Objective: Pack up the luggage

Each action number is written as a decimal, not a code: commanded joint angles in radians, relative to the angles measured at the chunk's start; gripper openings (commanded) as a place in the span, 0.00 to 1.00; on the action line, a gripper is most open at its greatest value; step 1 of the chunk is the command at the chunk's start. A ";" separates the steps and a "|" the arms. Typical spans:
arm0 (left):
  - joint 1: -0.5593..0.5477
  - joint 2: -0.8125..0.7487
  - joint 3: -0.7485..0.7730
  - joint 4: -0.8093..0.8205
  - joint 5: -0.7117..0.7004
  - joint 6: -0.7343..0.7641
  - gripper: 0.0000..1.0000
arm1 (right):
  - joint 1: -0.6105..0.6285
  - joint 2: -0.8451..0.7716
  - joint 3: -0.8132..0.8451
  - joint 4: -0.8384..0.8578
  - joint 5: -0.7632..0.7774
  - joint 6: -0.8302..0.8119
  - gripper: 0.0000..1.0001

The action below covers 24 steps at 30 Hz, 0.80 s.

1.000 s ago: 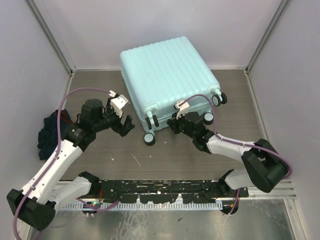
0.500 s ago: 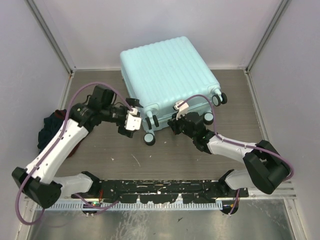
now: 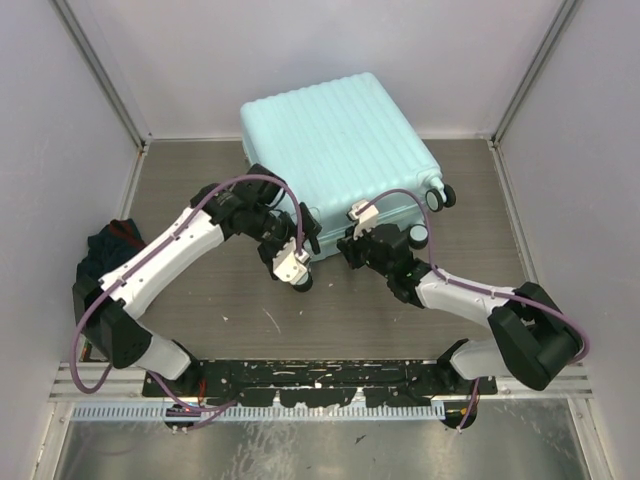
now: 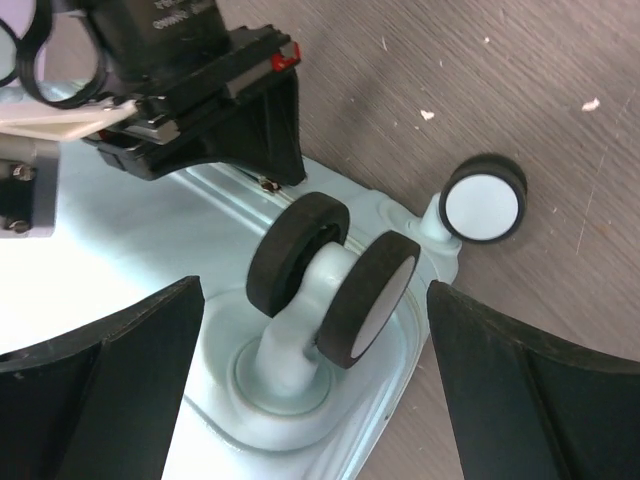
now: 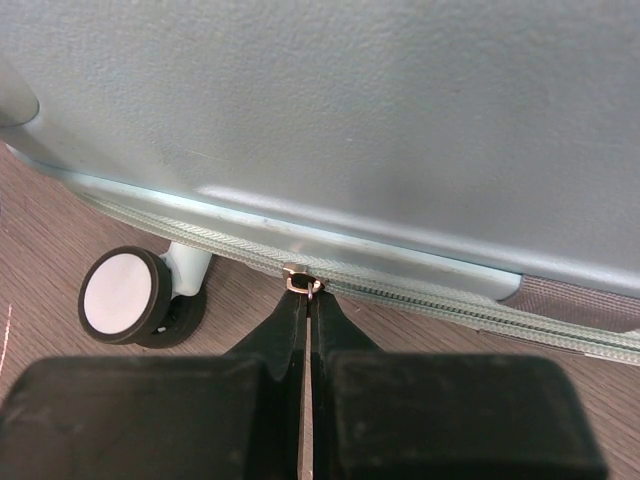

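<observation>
We see the right gripper (image 5: 305, 300) clamped on the zip pull (image 5: 301, 284), seam (image 5: 420, 295) running sideways along the luggage (image 3: 335, 150) near edge; left gripper (image 4: 315, 300) gapes around a wheel (image 4: 335, 280).

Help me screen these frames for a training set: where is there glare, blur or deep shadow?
Top external: even soft light, luggage sharp, no glare. Left wrist: wheels crisp, shell beside them blown white, left fingers dark, soft. Right wrist: zipper pull in focus, right fingers blurred black near the lens.
</observation>
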 commanded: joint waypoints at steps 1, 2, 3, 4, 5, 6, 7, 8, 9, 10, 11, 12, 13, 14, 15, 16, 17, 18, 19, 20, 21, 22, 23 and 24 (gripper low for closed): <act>-0.018 0.025 0.039 -0.058 -0.041 0.155 0.93 | -0.030 -0.074 0.018 0.071 0.063 -0.033 0.01; -0.027 0.035 0.042 -0.061 -0.054 0.158 0.91 | -0.031 -0.074 0.019 0.072 0.063 -0.035 0.01; -0.037 0.045 0.045 -0.061 -0.070 0.163 0.89 | -0.033 -0.074 0.019 0.071 0.061 -0.038 0.01; -0.045 0.057 0.045 -0.059 -0.083 0.162 0.86 | -0.035 -0.075 0.018 0.068 0.061 -0.042 0.01; -0.052 0.059 0.044 -0.050 -0.092 0.153 0.85 | -0.038 -0.077 0.017 0.065 0.061 -0.046 0.01; -0.057 0.062 0.042 -0.041 -0.095 0.145 0.83 | -0.041 -0.079 0.016 0.061 0.060 -0.051 0.01; -0.062 0.062 0.039 -0.038 -0.095 0.142 0.80 | -0.044 -0.082 0.013 0.058 0.060 -0.057 0.01; -0.065 0.060 0.036 -0.037 -0.098 0.141 0.76 | -0.047 -0.085 0.011 0.053 0.061 -0.065 0.00; -0.069 0.056 0.030 -0.037 -0.105 0.143 0.70 | -0.049 -0.089 0.011 0.049 0.062 -0.074 0.01; -0.070 0.052 0.022 -0.039 -0.114 0.148 0.64 | -0.051 -0.094 0.009 0.043 0.064 -0.081 0.01; -0.071 0.047 0.015 -0.040 -0.125 0.152 0.56 | -0.054 -0.099 0.009 0.038 0.066 -0.088 0.01; -0.072 0.041 0.007 -0.040 -0.132 0.155 0.48 | -0.058 -0.107 0.009 0.032 0.069 -0.094 0.01; -0.073 0.036 0.002 -0.045 -0.139 0.152 0.37 | -0.061 -0.116 0.006 0.027 0.071 -0.100 0.01; -0.073 0.028 -0.001 -0.047 -0.143 0.144 0.29 | -0.063 -0.124 0.003 0.022 0.075 -0.108 0.01; -0.073 0.022 -0.002 -0.047 -0.148 0.127 0.23 | -0.067 -0.134 -0.001 0.018 0.080 -0.119 0.01; -0.073 0.015 -0.003 -0.048 -0.156 0.112 0.16 | -0.072 -0.146 -0.005 0.012 0.084 -0.128 0.01; -0.072 0.008 -0.004 -0.053 -0.163 0.090 0.08 | -0.080 -0.157 -0.011 0.005 0.086 -0.137 0.01; -0.067 0.003 -0.006 -0.056 -0.168 0.079 0.02 | -0.090 -0.169 -0.014 -0.006 0.087 -0.147 0.01; -0.062 -0.007 -0.010 -0.058 -0.170 0.075 0.00 | -0.102 -0.182 -0.020 -0.016 0.086 -0.151 0.01; -0.053 -0.012 -0.015 -0.059 -0.170 0.069 0.00 | -0.118 -0.193 -0.025 -0.025 0.087 -0.154 0.01; -0.046 -0.018 -0.020 -0.063 -0.171 0.068 0.00 | -0.137 -0.209 -0.032 -0.033 0.087 -0.157 0.01; -0.037 -0.024 -0.023 -0.068 -0.172 0.068 0.00 | -0.157 -0.220 -0.039 -0.041 0.080 -0.156 0.01; -0.032 -0.029 -0.029 -0.076 -0.176 0.069 0.00 | -0.184 -0.231 -0.047 -0.048 0.077 -0.157 0.00; -0.030 -0.033 -0.035 -0.082 -0.180 0.071 0.00 | -0.204 -0.238 -0.050 -0.056 0.070 -0.158 0.01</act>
